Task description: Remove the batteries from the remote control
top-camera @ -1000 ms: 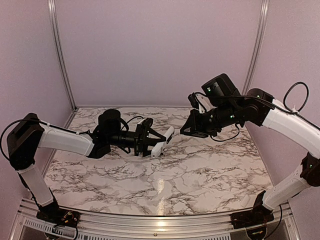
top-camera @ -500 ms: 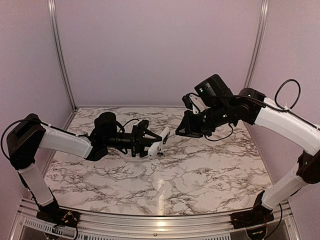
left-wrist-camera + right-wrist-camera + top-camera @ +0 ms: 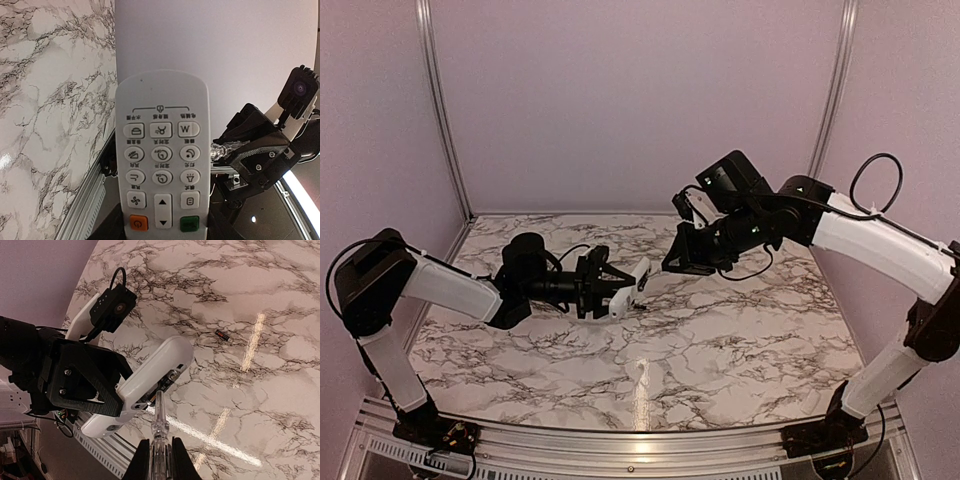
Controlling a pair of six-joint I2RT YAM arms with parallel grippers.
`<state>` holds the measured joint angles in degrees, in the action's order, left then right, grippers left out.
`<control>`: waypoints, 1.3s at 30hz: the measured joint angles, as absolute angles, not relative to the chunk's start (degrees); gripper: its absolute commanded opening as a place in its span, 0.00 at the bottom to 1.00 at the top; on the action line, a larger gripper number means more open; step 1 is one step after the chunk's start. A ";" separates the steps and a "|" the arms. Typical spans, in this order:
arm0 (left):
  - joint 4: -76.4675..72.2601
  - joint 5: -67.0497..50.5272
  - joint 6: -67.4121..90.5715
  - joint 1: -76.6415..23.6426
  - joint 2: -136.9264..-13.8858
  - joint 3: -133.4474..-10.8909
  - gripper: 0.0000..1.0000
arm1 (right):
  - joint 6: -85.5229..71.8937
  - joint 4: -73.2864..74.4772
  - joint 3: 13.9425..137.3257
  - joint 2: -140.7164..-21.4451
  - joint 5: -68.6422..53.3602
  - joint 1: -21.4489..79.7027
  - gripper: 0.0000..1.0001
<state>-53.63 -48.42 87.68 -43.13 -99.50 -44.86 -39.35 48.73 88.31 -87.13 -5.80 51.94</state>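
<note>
My left gripper (image 3: 605, 290) is shut on the button end of the white remote control (image 3: 627, 288) and holds it above the table. Its button face (image 3: 160, 150) fills the left wrist view. In the right wrist view the back of the remote control (image 3: 145, 372) shows an open compartment with something dark, seemingly a battery (image 3: 164, 385), inside. My right gripper (image 3: 159, 460) is shut on a long clear stick (image 3: 159, 425), whose tip touches that compartment. One small dark battery (image 3: 222, 335) lies loose on the marble.
The marble table top (image 3: 720, 340) spreads below both arms, with an aluminium rail (image 3: 620, 440) along its near edge. Purple walls close in the back and sides. The right gripper (image 3: 252, 155) and its stick hang just right of the remote.
Both arms have shifted left. The left arm has drawn the remote back and lower. The right gripper has followed with the stick and stands about as far from the remote as before.
</note>
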 measured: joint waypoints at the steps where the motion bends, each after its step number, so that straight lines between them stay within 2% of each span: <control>1: -53.89 -48.45 87.72 -43.00 -99.55 -44.82 0.00 | -39.22 48.51 88.31 -87.20 -5.96 51.83 0.00; 8: -57.67 -48.45 88.88 -42.26 -101.38 -44.45 0.00 | -37.98 46.81 87.74 -87.77 -7.01 50.78 0.00; 17: -71.57 -48.51 96.77 -40.23 -107.90 -39.00 0.00 | -36.07 42.30 85.19 -90.91 -9.19 49.82 0.00; 39: -74.83 -47.97 104.42 -36.84 -112.68 -33.89 0.00 | -33.30 36.91 84.55 -98.28 -14.20 49.58 0.00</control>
